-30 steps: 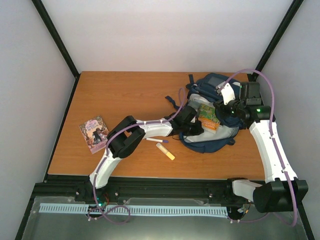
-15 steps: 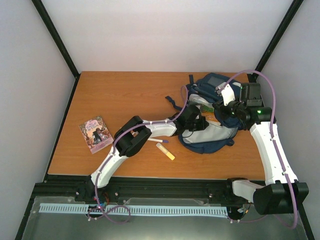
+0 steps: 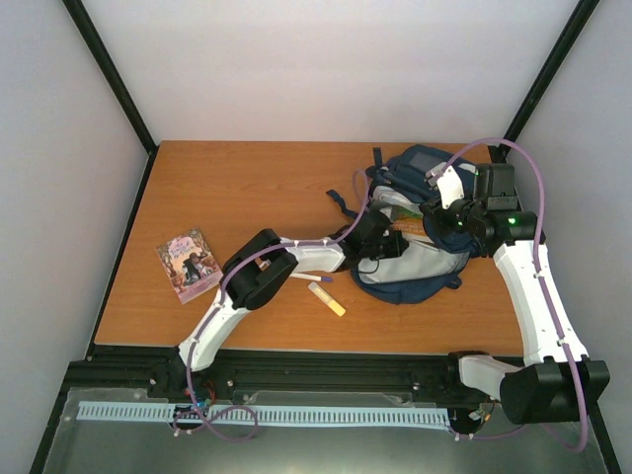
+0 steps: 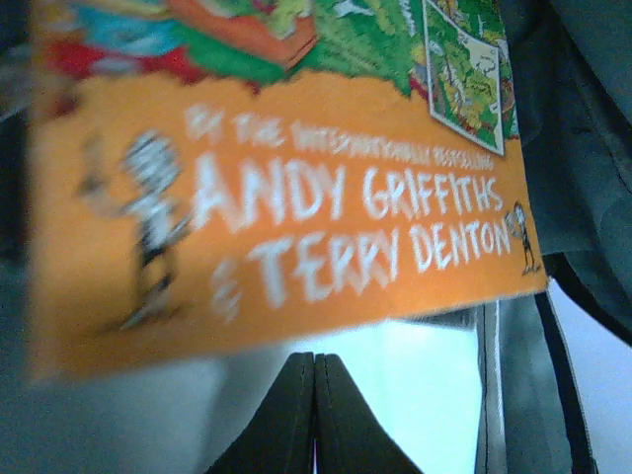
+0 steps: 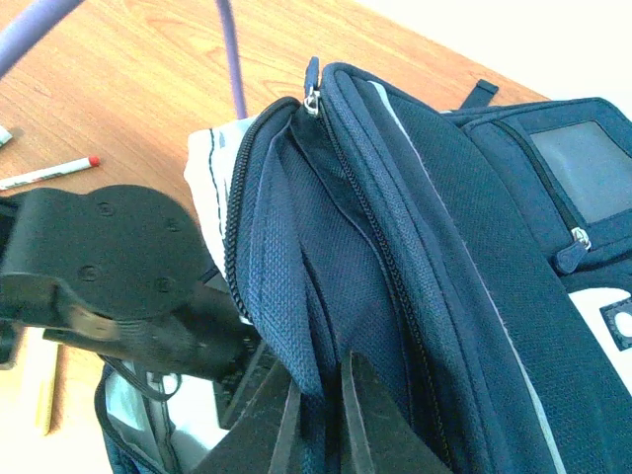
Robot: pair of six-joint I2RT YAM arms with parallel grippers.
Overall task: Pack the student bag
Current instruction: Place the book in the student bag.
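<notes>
The navy student bag (image 3: 425,259) lies open at the back right of the table. An orange book (image 4: 276,197) printed "Andy Griffiths & Terry Denton" sits in its mouth (image 3: 412,226), against the pale lining. My left gripper (image 4: 314,357) is shut and empty, its tips just under the book's lower edge, inside the opening (image 3: 387,240). My right gripper (image 5: 321,395) is shut on the navy fabric edge of the bag (image 5: 415,247) and holds the opening up; in the top view it is at the bag's right side (image 3: 439,215).
A purple book (image 3: 186,264) lies at the table's left. A pen with a purple cap (image 3: 311,277) and a yellow stick (image 3: 327,298) lie in front of the bag; a pen with a red cap shows in the right wrist view (image 5: 49,173). Dark straps (image 3: 346,202) trail left of the bag.
My left gripper has pushed farther into the bag's opening, and the orange book has slid deeper, showing less on top. The right gripper has kept its hold.
</notes>
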